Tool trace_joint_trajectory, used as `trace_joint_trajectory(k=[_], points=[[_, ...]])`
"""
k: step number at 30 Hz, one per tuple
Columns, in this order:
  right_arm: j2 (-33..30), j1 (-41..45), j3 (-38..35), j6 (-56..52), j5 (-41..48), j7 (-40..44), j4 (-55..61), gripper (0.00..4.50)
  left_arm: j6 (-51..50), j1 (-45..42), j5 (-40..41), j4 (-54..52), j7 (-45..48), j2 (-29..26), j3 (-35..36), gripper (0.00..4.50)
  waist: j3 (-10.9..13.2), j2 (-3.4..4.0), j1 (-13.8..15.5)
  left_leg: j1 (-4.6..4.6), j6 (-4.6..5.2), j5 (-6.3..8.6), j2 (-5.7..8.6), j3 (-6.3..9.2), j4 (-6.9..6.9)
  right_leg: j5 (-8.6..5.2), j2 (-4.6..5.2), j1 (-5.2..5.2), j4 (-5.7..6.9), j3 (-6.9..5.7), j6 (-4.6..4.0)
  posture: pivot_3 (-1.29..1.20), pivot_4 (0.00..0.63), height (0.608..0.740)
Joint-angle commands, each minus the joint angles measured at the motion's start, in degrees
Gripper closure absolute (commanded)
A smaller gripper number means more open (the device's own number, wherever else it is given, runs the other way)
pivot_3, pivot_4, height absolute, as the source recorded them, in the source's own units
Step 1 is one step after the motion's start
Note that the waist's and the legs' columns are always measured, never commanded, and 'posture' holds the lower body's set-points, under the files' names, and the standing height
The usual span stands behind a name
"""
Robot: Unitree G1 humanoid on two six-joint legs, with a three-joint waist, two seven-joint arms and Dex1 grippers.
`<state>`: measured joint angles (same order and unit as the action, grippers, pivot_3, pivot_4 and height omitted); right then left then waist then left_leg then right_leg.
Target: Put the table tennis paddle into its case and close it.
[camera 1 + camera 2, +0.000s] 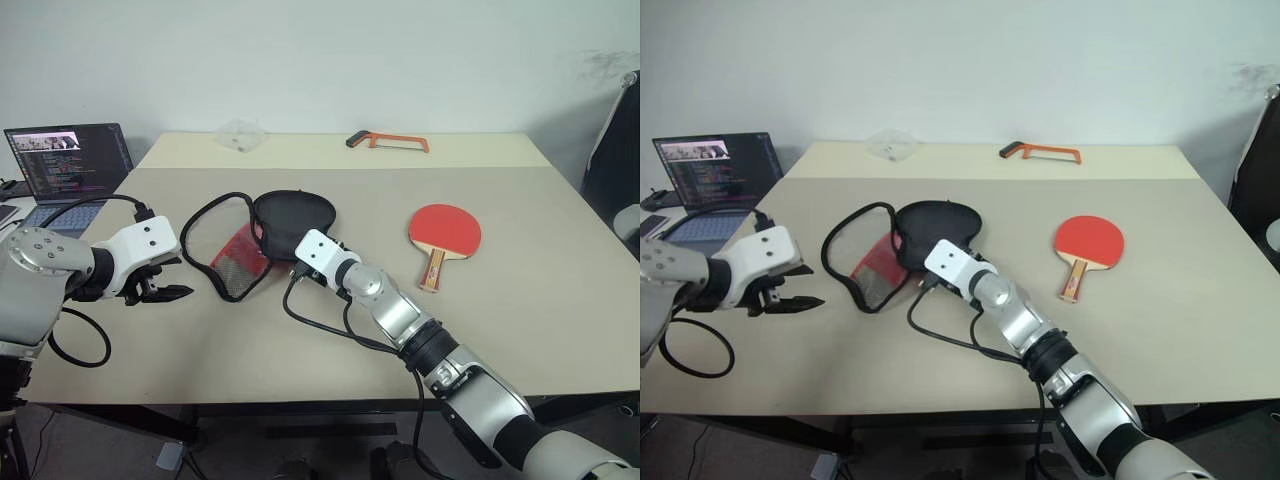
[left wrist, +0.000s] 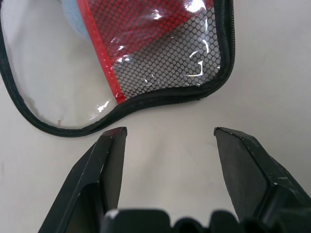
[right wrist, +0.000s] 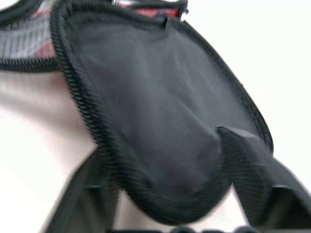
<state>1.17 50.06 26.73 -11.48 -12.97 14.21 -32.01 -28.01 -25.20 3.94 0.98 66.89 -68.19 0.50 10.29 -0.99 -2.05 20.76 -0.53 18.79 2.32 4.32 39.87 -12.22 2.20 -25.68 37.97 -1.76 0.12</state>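
Observation:
The table tennis paddle point(image 1: 445, 230) lies flat on the beige table point(image 1: 520, 320), right of centre, red face up and handle toward me. The case point(image 1: 238, 262) lies unzipped left of centre, its red mesh half toward my left gripper and its black half point(image 1: 292, 212) raised behind it. My right gripper point(image 3: 158, 141) is at the near edge of the black half, open, with one finger point(image 3: 252, 165) over the fabric and the other under the zipper rim. My left gripper point(image 1: 172, 292) hovers open just left of the case, nothing between its fingers point(image 2: 109, 160).
An orange-framed hacksaw point(image 1: 388, 141) and a clear plastic item point(image 1: 241, 133) lie at the table's far side. An open laptop point(image 1: 70, 165) stands off the left edge. A dark chair point(image 1: 615, 160) stands at the right. A black cable point(image 1: 320, 328) trails from my right arm onto the table.

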Motion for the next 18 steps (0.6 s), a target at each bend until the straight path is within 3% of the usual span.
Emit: trace_joint_trajectory(k=[1, 6, 18], points=[[0.2, -0.2, -1.5, 1.6, -0.4, 0.7, 3.7, 2.75, 1.5, -1.5, 0.0, 1.0, -0.7, -0.1, 1.1, 1.36, 0.0, 0.0, 0.0, 0.0, 0.0, 0.0, 0.0, 0.0, 0.0, 0.0, 0.0, 0.0, 0.0, 0.0, 0.0, 0.0, 0.15, 0.74], [-2.5, -0.8, -2.7, 2.2, -1.1, 1.2, 5.6, 4.49, 2.1, -2.4, -0.3, 1.6, -0.8, 0.7, 0.4, 1.36, 0.0, -0.01, 0.1, 0.01, 0.0, 0.0, 0.0, 0.0, 0.0, 0.0, 0.0, -0.01, 0.01, 0.0, 0.0, 0.0, 0.15, 0.74], [-14.8, -3.5, -6.5, 0.4, -5.9, 0.3, 6.7, 4.49, 3.1, -4.6, -0.9, 2.9, -0.3, 2.1, -1.7, 1.36, 0.0, -0.02, 0.1, 0.03, 0.02, 0.01, 0.0, -0.06, 0.0, 0.0, 0.0, 0.0, 0.01, 0.03, 0.0, 0.0, 0.15, 0.74]])
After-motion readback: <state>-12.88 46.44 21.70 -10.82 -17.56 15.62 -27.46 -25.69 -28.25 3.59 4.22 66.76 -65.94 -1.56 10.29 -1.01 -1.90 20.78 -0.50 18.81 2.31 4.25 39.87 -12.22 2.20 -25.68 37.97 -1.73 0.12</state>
